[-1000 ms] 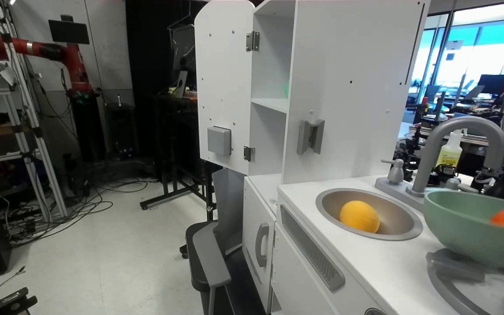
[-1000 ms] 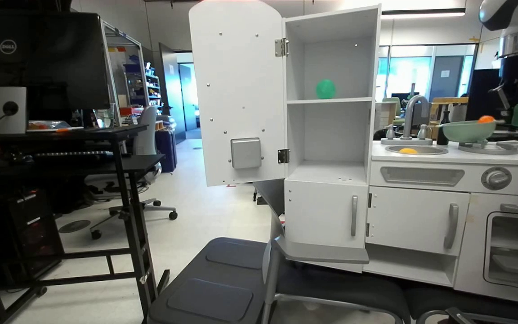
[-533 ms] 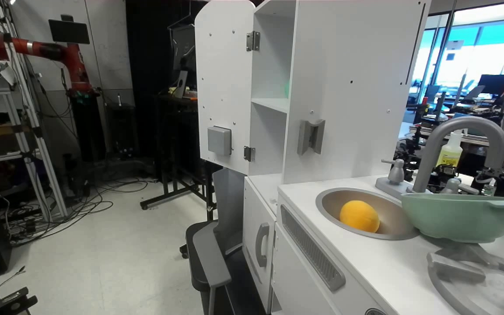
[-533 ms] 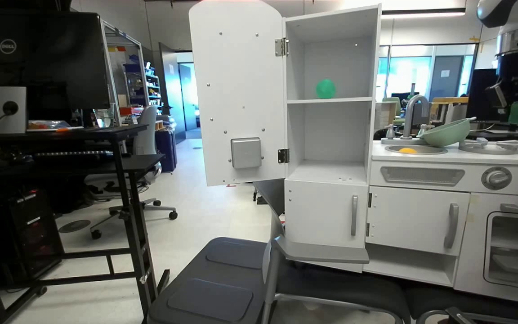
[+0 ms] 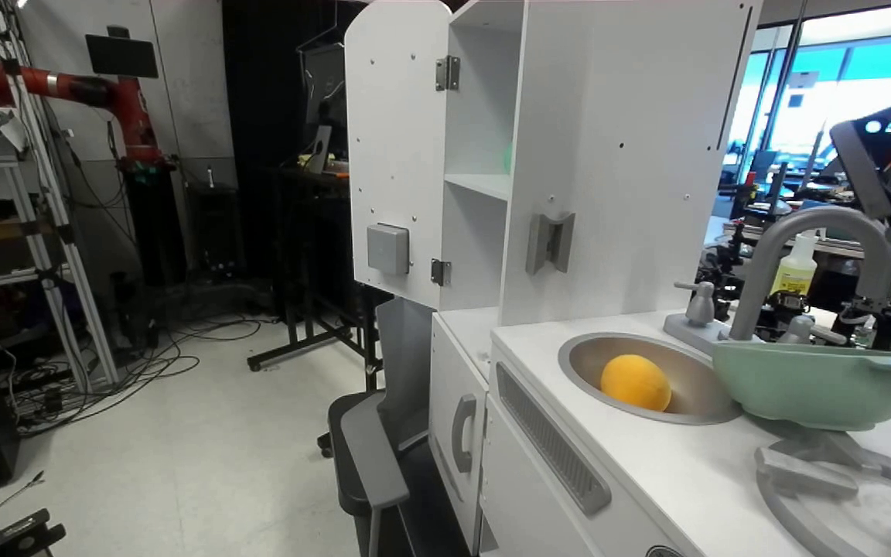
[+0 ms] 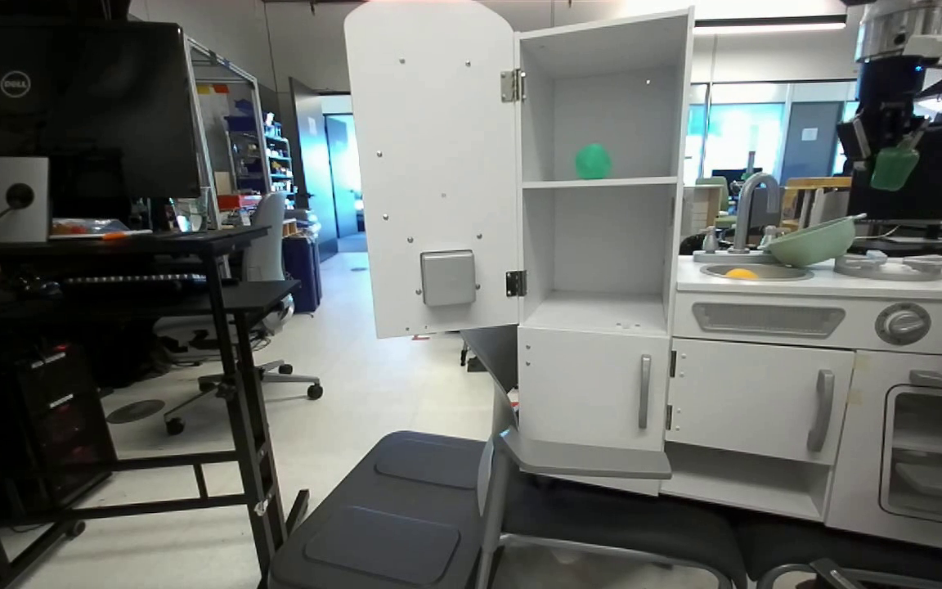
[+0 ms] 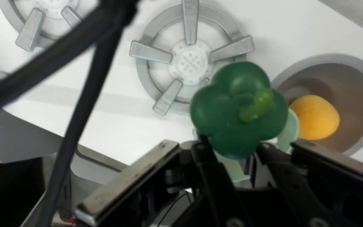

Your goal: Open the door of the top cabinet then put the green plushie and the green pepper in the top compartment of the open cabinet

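White countertop (image 7: 121, 118) below, green pepper (image 7: 238, 108) is clasped by gripper (image 7: 233, 147), presumably for transfer, carriage to top compartment (image 6: 614, 106) required next.

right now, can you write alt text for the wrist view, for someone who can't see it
A claw holds a green pepper, its light green stem toward the viewer, above a white toy-kitchen counter. Below are a grey stove burner, a sink holding a round yellow-orange object, and a pale green bowl partly hidden by the pepper.

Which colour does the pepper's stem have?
The stem is light yellowish green, clearest in the wrist view.
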Action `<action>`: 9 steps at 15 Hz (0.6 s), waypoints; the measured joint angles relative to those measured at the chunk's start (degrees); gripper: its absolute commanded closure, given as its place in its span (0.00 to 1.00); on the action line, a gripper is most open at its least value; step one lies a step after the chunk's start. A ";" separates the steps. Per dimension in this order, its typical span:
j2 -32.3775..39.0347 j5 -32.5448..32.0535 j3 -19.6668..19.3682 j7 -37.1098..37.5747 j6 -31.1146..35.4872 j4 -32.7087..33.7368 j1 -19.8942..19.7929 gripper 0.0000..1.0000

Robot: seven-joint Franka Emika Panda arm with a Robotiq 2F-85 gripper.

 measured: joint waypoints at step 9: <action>-16.53 -1.26 3.76 -15.25 -0.45 -17.46 6.78 0.94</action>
